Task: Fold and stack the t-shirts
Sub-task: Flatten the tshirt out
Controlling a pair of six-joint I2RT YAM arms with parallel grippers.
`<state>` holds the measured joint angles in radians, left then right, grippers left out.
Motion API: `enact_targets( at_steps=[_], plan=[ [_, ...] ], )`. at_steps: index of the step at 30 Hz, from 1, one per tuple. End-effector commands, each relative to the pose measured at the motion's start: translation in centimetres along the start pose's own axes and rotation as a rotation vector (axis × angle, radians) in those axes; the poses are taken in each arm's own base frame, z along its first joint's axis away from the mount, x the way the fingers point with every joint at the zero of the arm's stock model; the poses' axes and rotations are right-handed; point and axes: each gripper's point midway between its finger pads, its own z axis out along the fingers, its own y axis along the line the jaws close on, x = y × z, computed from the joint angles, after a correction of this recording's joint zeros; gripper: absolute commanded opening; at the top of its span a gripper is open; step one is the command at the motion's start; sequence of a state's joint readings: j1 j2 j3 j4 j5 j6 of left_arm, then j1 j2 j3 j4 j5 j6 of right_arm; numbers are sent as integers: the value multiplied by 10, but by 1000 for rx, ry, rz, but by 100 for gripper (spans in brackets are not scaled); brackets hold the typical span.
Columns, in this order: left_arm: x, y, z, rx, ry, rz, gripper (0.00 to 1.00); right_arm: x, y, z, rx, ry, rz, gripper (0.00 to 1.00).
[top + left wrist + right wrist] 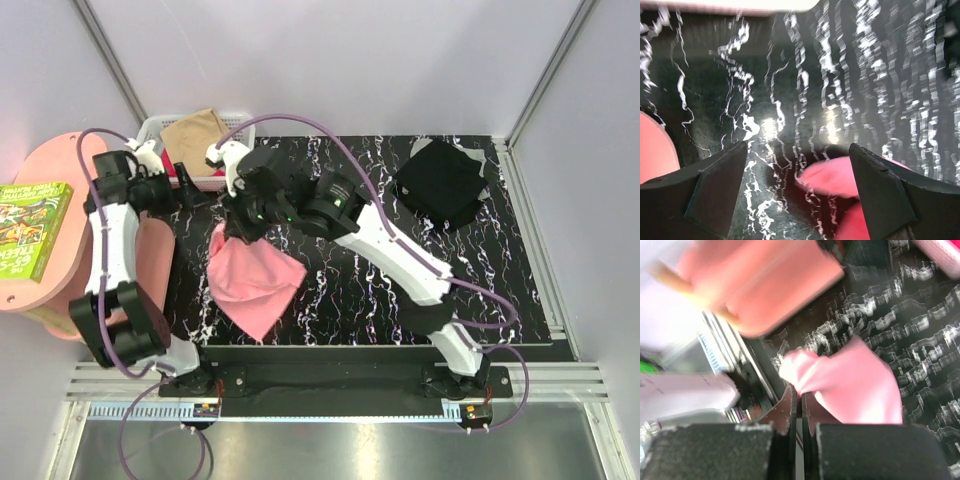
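The right gripper (801,399) clamps a corner of the pink shirt (255,285), likely to spread it for folding, while the left gripper (799,150) hovers, fingers apart.

Your top view looks down from behind the arm bases (455,380), your wrist views hug the marbled table (350,290), all three sharing the pink shirt (255,285).

Blurred pink shirt (855,385) seems to hang from fingertips of right hand (800,400)
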<state>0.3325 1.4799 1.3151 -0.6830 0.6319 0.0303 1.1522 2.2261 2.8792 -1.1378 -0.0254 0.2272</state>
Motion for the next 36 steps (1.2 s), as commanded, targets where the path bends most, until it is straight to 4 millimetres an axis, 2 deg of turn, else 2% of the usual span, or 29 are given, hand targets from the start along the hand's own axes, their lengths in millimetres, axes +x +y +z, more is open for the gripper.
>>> enact_targets(
  at_steps=[1,2,3,4,5,7,8,10,11,12,13,14,15,16,17,18,19,21,22,23,24,25,26,27,28,31,36],
  plan=[
    [-5,-34,-17,140,-53,27,88,-31,-15,-84,104,-121,-59,0],
    [-4,-35,-16,146,-49,20,88,-35,-38,-96,188,-143,-40,0],
    [-2,-37,-12,159,-37,19,88,-29,-46,-115,216,-141,-24,0],
    [-2,-37,-10,161,-31,17,88,-28,-56,-126,248,-146,-2,0],
    [2,-42,-6,174,-15,24,88,-19,-75,-141,328,-142,6,0],
    [6,-50,-1,187,0,61,87,-5,-101,-158,435,-133,47,0],
    [12,-64,4,211,20,99,87,13,-122,-172,491,-104,82,0],
    [20,-72,10,200,42,152,87,33,-140,-187,546,-101,175,0],
    [27,-87,15,225,65,192,87,55,-157,-200,592,-82,221,0],
    [31,-91,19,222,76,215,87,66,-162,-205,615,-81,275,0],
    [37,-95,22,227,94,244,87,90,-169,-210,642,-45,297,0],
    [46,-109,26,253,122,282,87,103,-174,-211,659,-25,318,0],
    [50,-109,29,243,135,302,87,114,-178,-210,673,-9,351,0],
    [63,-117,33,260,174,349,88,135,-181,-206,678,39,359,0],
    [76,-132,36,289,208,404,87,144,-182,-204,686,58,369,0],
    [83,-135,38,278,225,444,87,152,-183,-202,692,75,383,0],
    [100,-148,39,309,265,521,87,164,-186,-198,703,108,382,0],
    [118,-154,41,300,306,609,86,169,-188,-197,714,116,388,0],
    [138,-165,39,332,344,686,86,172,-189,-196,716,123,386,0],
    [147,-168,38,336,361,723,86,172,-190,-196,721,121,383,0],
    [155,-169,38,328,375,775,86,172,-195,-198,740,119,383,0],
    [175,-177,33,353,409,828,85,173,-198,-198,750,124,386,0],
    [182,-177,33,341,422,864,85,173,-203,-199,760,126,386,0],
    [190,-179,30,349,428,895,85,175,-209,-200,775,129,393,0],
    [206,-183,28,367,460,929,85,178,-219,-203,802,132,410,0],
    [226,-187,26,374,498,979,85,182,-242,-207,848,132,444,0],
    [247,-199,28,386,524,1026,84,185,-262,-204,850,139,469,0]
  ],
)
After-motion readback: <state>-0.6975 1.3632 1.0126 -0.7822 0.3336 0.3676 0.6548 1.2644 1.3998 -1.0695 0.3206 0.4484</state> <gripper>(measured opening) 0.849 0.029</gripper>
